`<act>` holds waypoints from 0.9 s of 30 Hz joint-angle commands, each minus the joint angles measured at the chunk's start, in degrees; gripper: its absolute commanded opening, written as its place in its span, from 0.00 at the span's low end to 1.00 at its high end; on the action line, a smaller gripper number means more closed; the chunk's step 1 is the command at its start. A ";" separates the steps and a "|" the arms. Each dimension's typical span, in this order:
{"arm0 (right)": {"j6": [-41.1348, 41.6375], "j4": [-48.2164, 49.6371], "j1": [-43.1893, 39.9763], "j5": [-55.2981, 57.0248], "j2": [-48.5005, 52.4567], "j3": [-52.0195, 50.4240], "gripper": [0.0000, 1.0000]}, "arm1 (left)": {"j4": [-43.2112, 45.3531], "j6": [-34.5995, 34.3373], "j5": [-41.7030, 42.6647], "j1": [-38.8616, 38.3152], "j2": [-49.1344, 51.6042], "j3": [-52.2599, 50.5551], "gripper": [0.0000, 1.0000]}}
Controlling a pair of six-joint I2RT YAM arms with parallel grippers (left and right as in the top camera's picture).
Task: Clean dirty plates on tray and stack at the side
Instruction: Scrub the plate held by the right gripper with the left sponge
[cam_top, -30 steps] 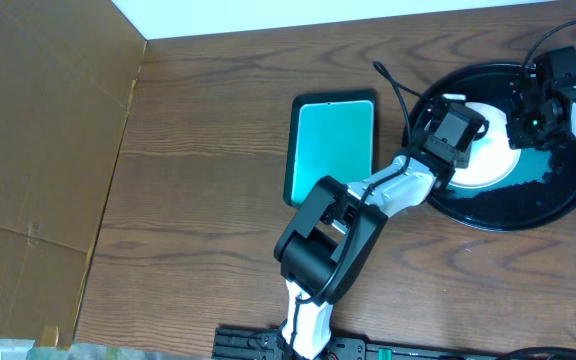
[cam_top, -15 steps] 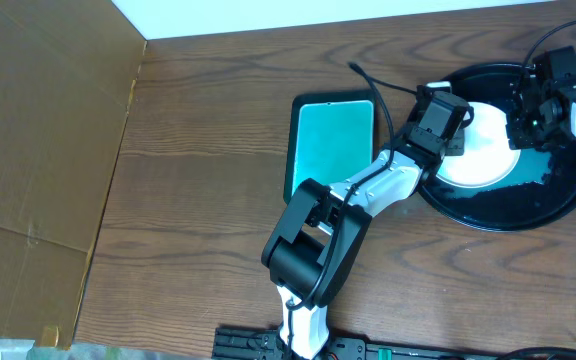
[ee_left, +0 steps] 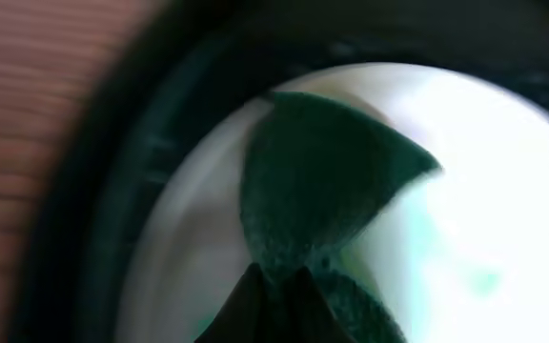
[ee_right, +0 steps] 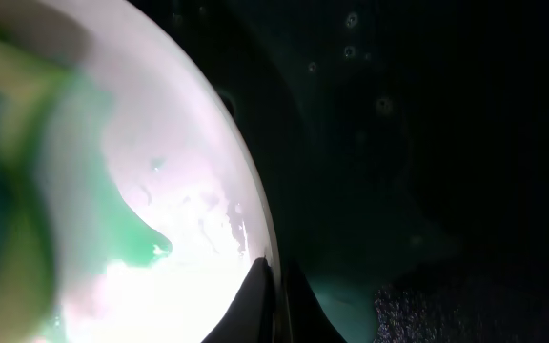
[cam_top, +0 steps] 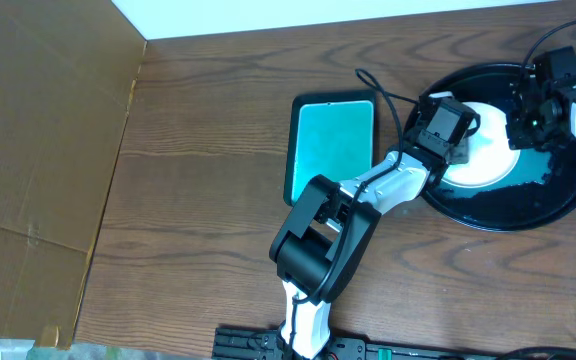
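Observation:
One white plate (cam_top: 488,162) lies on the black tray (cam_top: 498,216) at the right; no other plate shows. My left gripper (cam_top: 460,140) is over the plate's left part, shut on a dark green sponge (ee_left: 322,181) that rests against the plate's face (ee_left: 503,171); its fingertips (ee_left: 274,286) pinch the sponge's lower corner. My right gripper (cam_top: 520,132) is at the plate's right edge. In the right wrist view its fingers (ee_right: 273,278) are shut on the plate's rim, with a teal smear (ee_right: 112,229) on the plate (ee_right: 189,171) and wet black tray (ee_right: 427,143) beside it.
A small rectangular teal dish with a black edge (cam_top: 333,145) lies on the wooden table just left of the tray. A large cardboard box (cam_top: 38,130) fills the left side. The left arm's cable (cam_top: 393,95) loops above the tray's left rim.
My left gripper with the sponge slid up and left across the plate, then back a little down and right. The right gripper and the plate have stayed put.

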 commanded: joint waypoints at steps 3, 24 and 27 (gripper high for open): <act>0.04 -0.70 0.35 2.08 1.46 0.00 0.01 | -3.58 11.32 -24.09 2.95 1.60 -0.87 0.07; 0.07 -0.52 0.35 2.05 1.46 0.00 0.01 | 6.62 5.14 25.00 1.64 -2.71 -0.87 0.07; 0.07 -0.50 0.35 2.05 1.46 0.00 0.01 | 6.64 5.35 23.26 1.73 -0.48 -0.87 0.07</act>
